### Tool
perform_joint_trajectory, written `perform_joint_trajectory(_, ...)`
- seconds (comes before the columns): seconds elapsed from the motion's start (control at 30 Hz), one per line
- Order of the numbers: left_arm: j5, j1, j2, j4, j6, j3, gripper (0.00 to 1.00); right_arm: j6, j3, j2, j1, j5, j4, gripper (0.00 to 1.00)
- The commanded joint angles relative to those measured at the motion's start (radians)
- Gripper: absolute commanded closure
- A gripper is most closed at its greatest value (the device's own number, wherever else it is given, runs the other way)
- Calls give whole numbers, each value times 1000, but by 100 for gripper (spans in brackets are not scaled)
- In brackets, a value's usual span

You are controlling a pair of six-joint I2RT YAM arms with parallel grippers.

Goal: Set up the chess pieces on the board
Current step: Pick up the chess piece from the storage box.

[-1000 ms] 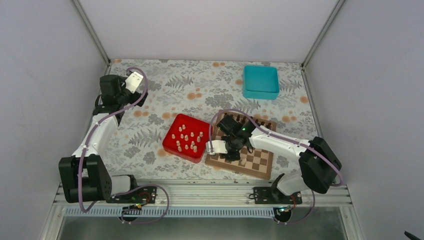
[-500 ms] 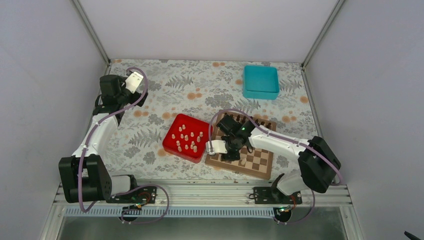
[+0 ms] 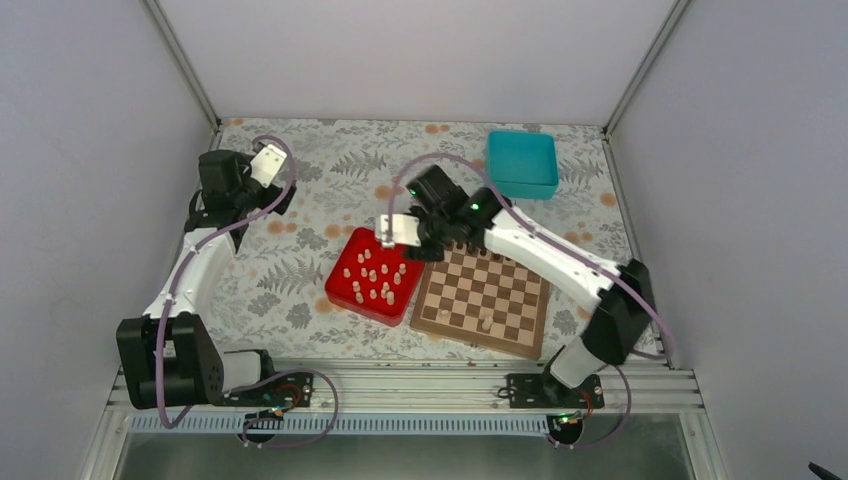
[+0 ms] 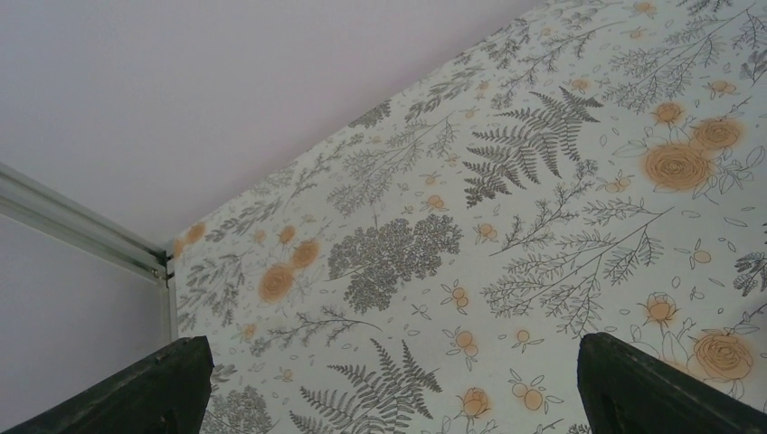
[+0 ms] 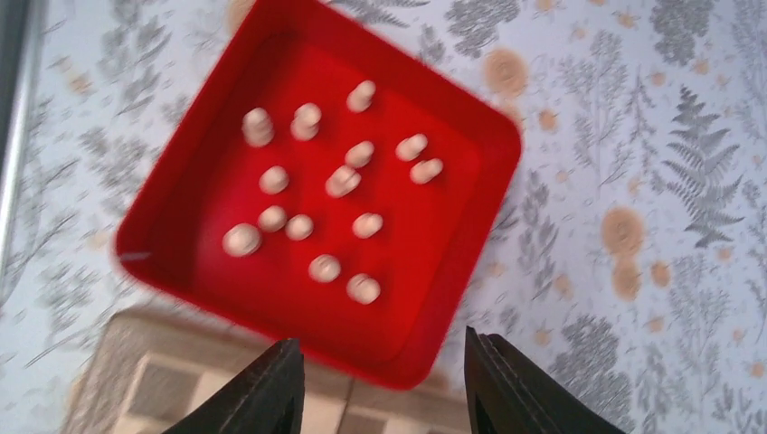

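Right gripper [image 5: 380, 384] hung part-open and empty above the red tray [image 5: 434, 298], where most chess pieces [image 5: 344, 181] stood, at nine o'clock from the board [image 3: 500, 290]. My left gripper [image 4: 389, 398] gaped wide, holding nothing, toward ten o'clock.

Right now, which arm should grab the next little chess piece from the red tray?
Right. The right tool hangs open above the pale pieces in the red tray, beside the board. The left tool is far off over bare tablecloth.
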Motion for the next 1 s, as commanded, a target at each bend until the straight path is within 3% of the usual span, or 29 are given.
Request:
perform_joint_trajectory(0.0, 21, 6, -48, 8, 7, 13, 0, 23, 158, 196, 17, 1, -37, 55)
perform_joint_trajectory(0.43, 101, 4, -31, 2, -19, 35, 0, -23, 291, 482, 108, -6, -16, 58)
perform_joint_trajectory(0.97, 114, 4, -66, -7, -35, 25, 0, -39, 277, 573, 113, 40, 51, 64)
